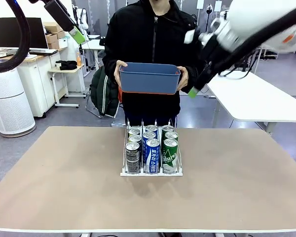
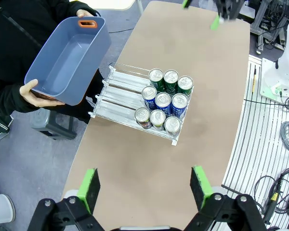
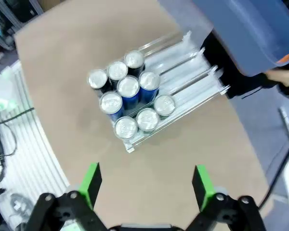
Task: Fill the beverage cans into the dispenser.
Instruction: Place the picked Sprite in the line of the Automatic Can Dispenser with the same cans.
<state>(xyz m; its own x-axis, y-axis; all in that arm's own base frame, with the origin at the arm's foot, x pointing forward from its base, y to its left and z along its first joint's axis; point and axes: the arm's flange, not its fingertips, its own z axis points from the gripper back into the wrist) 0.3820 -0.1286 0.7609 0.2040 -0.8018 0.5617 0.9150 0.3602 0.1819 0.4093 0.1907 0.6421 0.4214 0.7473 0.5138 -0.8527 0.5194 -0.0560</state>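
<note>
The white dispenser stands mid-table, its front end packed with several beverage cans: black-grey in the left lane, blue in the middle, green on the right. From above, the cans crowd the front end of the dispenser, and the rear of its lanes is bare. My left gripper hangs open high above the table, well clear of the rack; it shows at the upper left. My right gripper is open too, high above the cans and the dispenser, at the upper right.
A person at the far edge holds a dark blue bin in both hands above the table edge; its inside looks empty. Wide bare tabletop surrounds the rack. A white table stands behind on the right.
</note>
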